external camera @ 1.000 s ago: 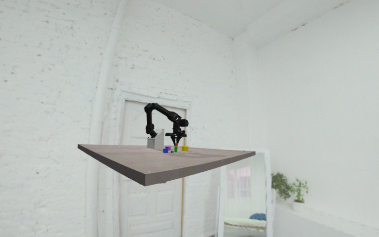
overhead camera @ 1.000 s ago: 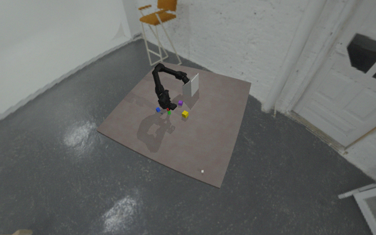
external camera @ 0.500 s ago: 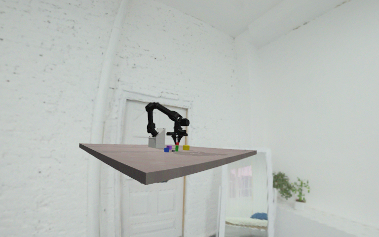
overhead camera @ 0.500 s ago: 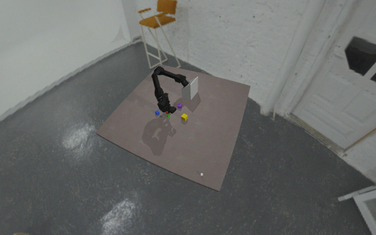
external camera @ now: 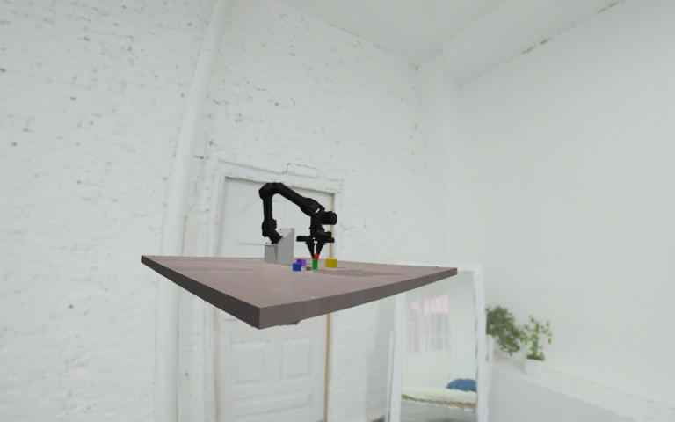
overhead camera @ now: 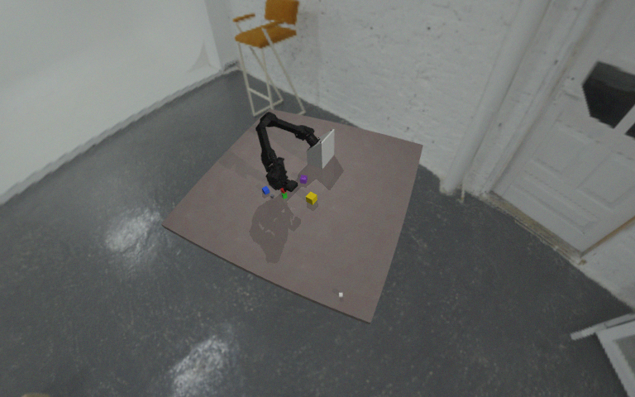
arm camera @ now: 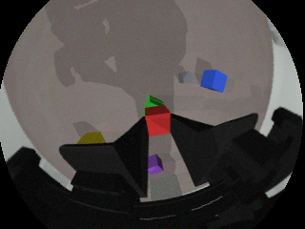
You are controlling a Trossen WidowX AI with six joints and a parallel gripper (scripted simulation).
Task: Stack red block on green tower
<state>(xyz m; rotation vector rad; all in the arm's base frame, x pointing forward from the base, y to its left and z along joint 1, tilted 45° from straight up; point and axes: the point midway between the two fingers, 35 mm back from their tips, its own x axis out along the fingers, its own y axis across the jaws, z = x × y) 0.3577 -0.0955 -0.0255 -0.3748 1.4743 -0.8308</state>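
Pickup was done: the tool (arm camera: 159,129) gripped the red block (arm camera: 158,121) just above the green tower (external camera: 314,264) (contact unclear). Lowering, release and retreat remained.

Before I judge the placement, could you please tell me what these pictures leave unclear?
- Contact: whether the red block, gripped in the jaws, touches the green tower is too small to tell in the exterior view.
- Tower height: in the wrist view the red block covers all but a green sliver.
- Alignment: in the top view both blocks are tiny, partly behind the gripper.
- Small grey thing by the blue block: too blurred to identify.
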